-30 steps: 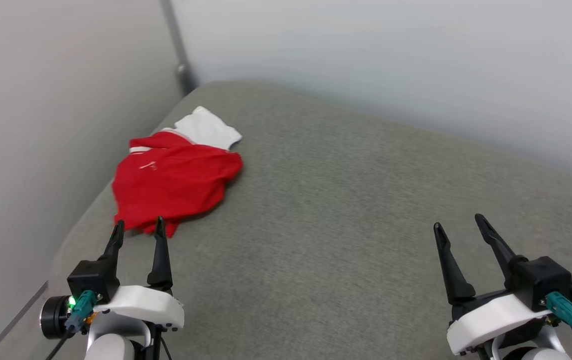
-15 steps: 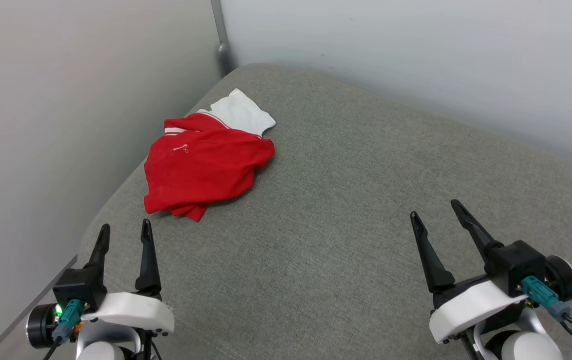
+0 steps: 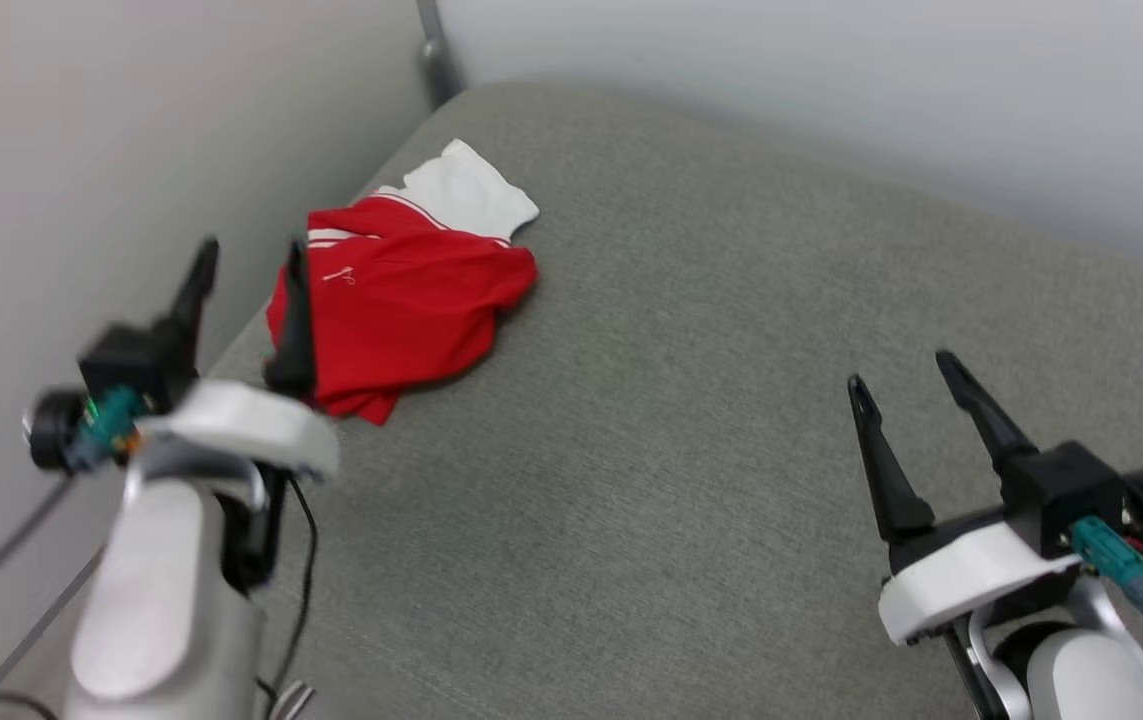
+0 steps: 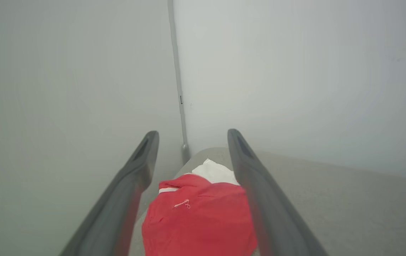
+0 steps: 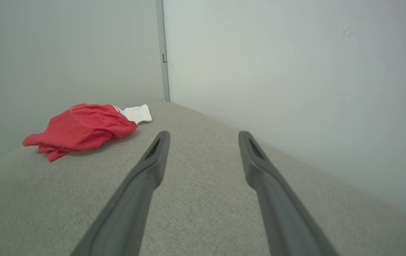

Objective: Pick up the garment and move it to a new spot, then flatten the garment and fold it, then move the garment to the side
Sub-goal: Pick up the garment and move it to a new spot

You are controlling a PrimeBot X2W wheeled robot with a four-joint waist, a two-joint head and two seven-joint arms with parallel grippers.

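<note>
Two grippers are open, but only one is well placed for the pick. The left gripper hangs above the grey cushion with its fingers spread and nothing between them. The garment lies straight ahead of and below those fingertips, framed in their gap in the left wrist view. The crumpled heap's long axis runs roughly along the way the fingers point, with the red hem nearest them and the white sleeve at the far end. The right gripper, also spread and empty, has the shirt well off to its left and farther ahead. Just outside the left finger the cushion edge meets the side wall, and the corner lies beyond the sleeve. I judge the free room to be on the right-finger side, over the bare cushion between the grippers.
</note>
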